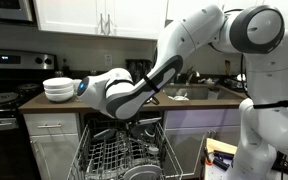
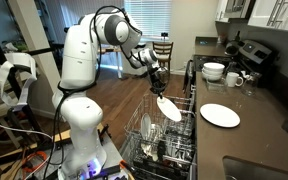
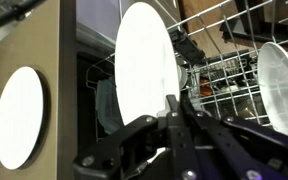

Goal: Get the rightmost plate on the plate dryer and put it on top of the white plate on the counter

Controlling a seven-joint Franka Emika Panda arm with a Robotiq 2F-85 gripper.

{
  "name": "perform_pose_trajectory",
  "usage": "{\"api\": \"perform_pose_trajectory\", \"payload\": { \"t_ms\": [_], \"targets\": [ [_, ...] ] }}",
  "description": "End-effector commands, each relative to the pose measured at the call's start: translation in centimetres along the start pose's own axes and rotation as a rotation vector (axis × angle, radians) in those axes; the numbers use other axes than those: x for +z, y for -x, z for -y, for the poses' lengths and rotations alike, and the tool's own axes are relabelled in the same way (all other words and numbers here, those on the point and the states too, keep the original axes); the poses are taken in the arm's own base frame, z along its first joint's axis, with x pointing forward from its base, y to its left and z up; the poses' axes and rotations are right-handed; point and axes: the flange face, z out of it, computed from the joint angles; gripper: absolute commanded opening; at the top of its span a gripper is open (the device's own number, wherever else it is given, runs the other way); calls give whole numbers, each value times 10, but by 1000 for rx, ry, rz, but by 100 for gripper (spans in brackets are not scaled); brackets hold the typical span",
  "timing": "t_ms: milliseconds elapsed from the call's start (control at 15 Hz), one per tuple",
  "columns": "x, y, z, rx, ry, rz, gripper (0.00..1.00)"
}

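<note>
The rightmost plate [image 2: 169, 108], round, white and glossy, hangs on edge just above the plate dryer [image 2: 162, 142], lifted clear of the tines. My gripper [image 2: 157, 90] is shut on its upper rim. In the wrist view the plate [image 3: 144, 60] stands upright in front of the closed fingers [image 3: 174, 105], with the wire rack [image 3: 229, 70] behind it. The small flat white plate [image 2: 220, 115] lies on the dark counter [image 2: 259, 135], also seen at the left of the wrist view as the white plate [image 3: 19, 115]. In an exterior view my arm [image 1: 134, 90] hides the gripper over the rack [image 1: 124, 155].
A stack of deep white bowls [image 2: 214, 71] and a mug [image 2: 235, 79] stand farther along the counter by the stove [image 2: 252, 52]. A white plate stands in the rack. A sink [image 1: 194, 93] lies behind my arm. The open dishwasher door sits below the rack.
</note>
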Motion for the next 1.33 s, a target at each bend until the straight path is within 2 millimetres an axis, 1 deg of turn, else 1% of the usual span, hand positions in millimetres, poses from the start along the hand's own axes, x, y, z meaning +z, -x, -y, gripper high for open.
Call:
{"api": "perform_pose_trajectory", "payload": {
  "t_ms": [0, 333, 867, 1000, 1133, 1200, 1267],
  "targets": [
    [-4, 8, -10, 73, 102, 10, 1],
    [-7, 12, -13, 139, 177, 20, 1],
    [-26, 26, 2, 237, 303, 20, 1],
    [-27, 27, 3, 257, 325, 13, 1],
    [-26, 27, 5, 242, 293, 8, 1],
    [-20, 19, 12, 222, 273, 13, 5],
    [-20, 19, 12, 221, 273, 13, 5]
  ]
}}
